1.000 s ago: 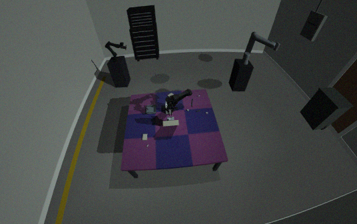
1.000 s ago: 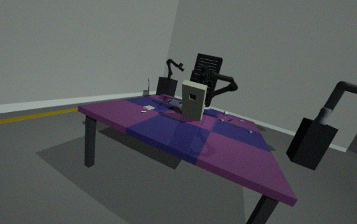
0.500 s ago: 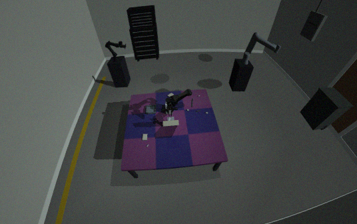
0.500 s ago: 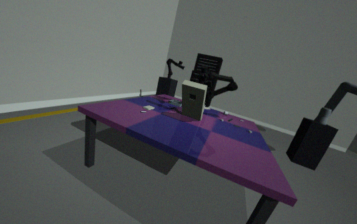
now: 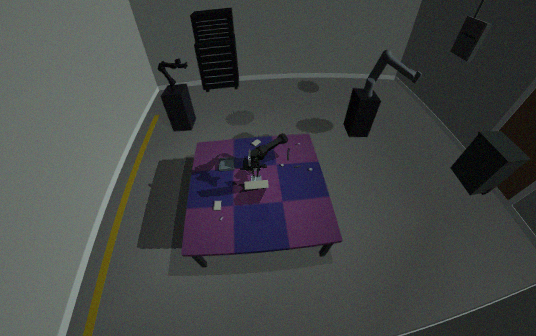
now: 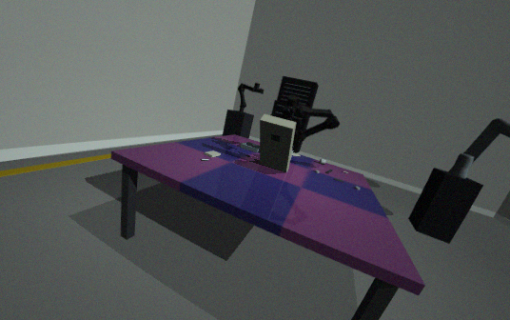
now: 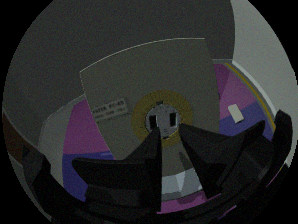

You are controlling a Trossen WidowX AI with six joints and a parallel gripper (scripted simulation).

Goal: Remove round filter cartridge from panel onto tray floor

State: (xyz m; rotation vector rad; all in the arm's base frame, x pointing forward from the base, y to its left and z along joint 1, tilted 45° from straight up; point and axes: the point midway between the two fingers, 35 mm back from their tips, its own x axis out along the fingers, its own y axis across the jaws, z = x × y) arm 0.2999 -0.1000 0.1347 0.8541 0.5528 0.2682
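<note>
The service panel point(image 5: 256, 184) point(image 6: 276, 143) point(image 7: 133, 76) is a pale upright slab standing in the middle of the purple and blue checked table point(image 5: 310, 225) point(image 6: 333, 224). The round filter cartridge point(image 7: 161, 108) sits in the panel's face inside a yellowish ring, its two narrow slots showing side by side. My gripper point(image 5: 256, 176) point(image 7: 168, 129) points straight at the cartridge from close by. Its fingers are drawn nearly together with nothing between them, their tips just short of the slots. In the exterior view the panel hides the fingers. The dark tray point(image 5: 220, 161) lies on the table left of the arm.
Small pale blocks point(image 5: 218, 205) point(image 5: 256, 142) and several tiny scraps lie scattered on the table. Two other arms on dark pedestals point(image 5: 178, 107) point(image 5: 361, 112) and a black rack point(image 5: 215, 50) stand on the floor behind it.
</note>
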